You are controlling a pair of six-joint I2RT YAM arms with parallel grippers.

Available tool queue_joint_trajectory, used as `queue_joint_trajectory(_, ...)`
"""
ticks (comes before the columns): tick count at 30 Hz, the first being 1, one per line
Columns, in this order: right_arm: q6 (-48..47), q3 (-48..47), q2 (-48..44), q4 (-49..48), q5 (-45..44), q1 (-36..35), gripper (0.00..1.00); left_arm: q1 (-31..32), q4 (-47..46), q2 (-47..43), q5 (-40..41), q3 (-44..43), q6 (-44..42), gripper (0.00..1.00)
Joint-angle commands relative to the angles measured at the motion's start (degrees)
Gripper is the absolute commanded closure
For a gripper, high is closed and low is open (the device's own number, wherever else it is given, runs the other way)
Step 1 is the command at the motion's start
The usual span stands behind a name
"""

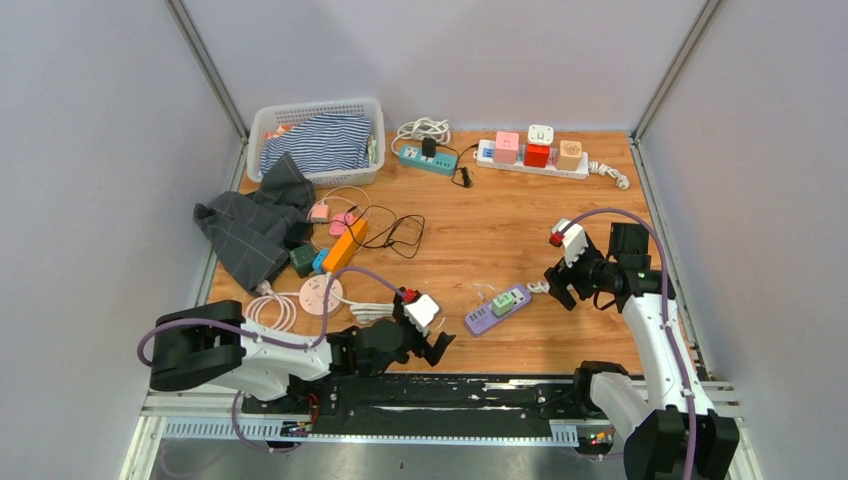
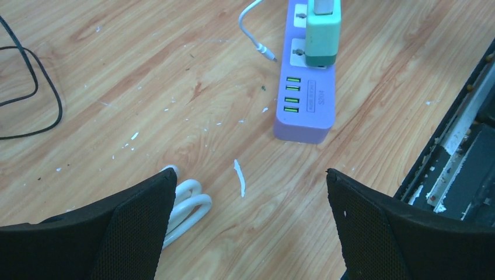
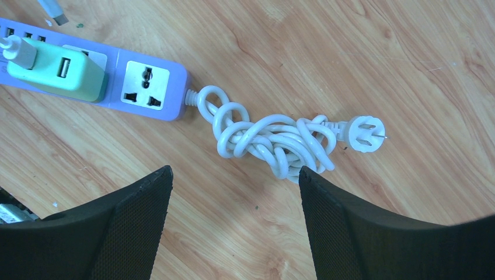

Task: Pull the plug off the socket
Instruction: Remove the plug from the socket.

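The socket is a purple power strip (image 1: 485, 318) lying flat on the wooden table between the two arms. A mint-green plug (image 1: 506, 300) is seated in it, with a white USB lead in the plug's end. The left wrist view shows the strip (image 2: 306, 99) and the plug (image 2: 322, 35) ahead of my open left gripper (image 2: 250, 172), well apart from it. My right gripper (image 3: 234, 170) is also open with bare wood between its fingers, and the strip (image 3: 146, 81) and plug (image 3: 58, 70) sit up and to its left. From above, my left gripper (image 1: 436, 345) is left of the strip and my right gripper (image 1: 557, 285) right of it.
The strip's knotted white cord (image 3: 274, 140) ends in a loose wall plug (image 3: 365, 133) close to my right fingers. A white cable loop (image 2: 187, 204) lies by my left finger. Farther back are a basket (image 1: 310, 108), grey cloth (image 1: 250, 230), and a white strip (image 1: 535, 160), a teal strip (image 1: 428, 158) and an orange strip (image 1: 345, 245).
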State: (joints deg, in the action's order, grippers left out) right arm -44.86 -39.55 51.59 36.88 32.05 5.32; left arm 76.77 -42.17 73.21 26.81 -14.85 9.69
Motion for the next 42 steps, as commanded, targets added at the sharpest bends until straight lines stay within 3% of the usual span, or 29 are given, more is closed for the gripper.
queue_joint_trajectory(1, -1.0, 0.7, -0.5, 2.4, 3.3, 1.6, 0.19, 0.7, -14.0, -2.5, 0.2, 3.1, 0.7, 0.0)
queue_joint_trajectory(15, -2.0, 0.9, 0.1, 3.2, 5.4, 2.3, 0.19, 0.7, -16.5, 4.9, -3.6, 0.6, 1.1, 0.0)
queue_joint_trajectory(25, -2.5, 1.1, 0.3, 3.2, 6.0, 2.7, 0.16, 0.7, -42.5, 11.9, -4.9, 8.0, -1.6, 0.0)
queue_joint_trajectory(34, -2.7, 1.1, -0.1, 3.5, 6.8, 2.7, 0.16, 0.4, -44.4, 27.5, -6.8, -4.5, -3.0, 0.02)
queue_joint_trajectory(39, -2.9, 1.0, -0.2, 3.8, 7.3, 2.7, 0.16, -3.0, -35.1, 31.7, -9.8, -12.6, 3.3, 0.16)
queue_joint_trajectory(42, -3.0, 1.0, -0.5, 3.9, 7.5, 2.7, 0.16, -3.8, -33.0, 34.1, -10.3, -15.2, 4.5, 0.19)
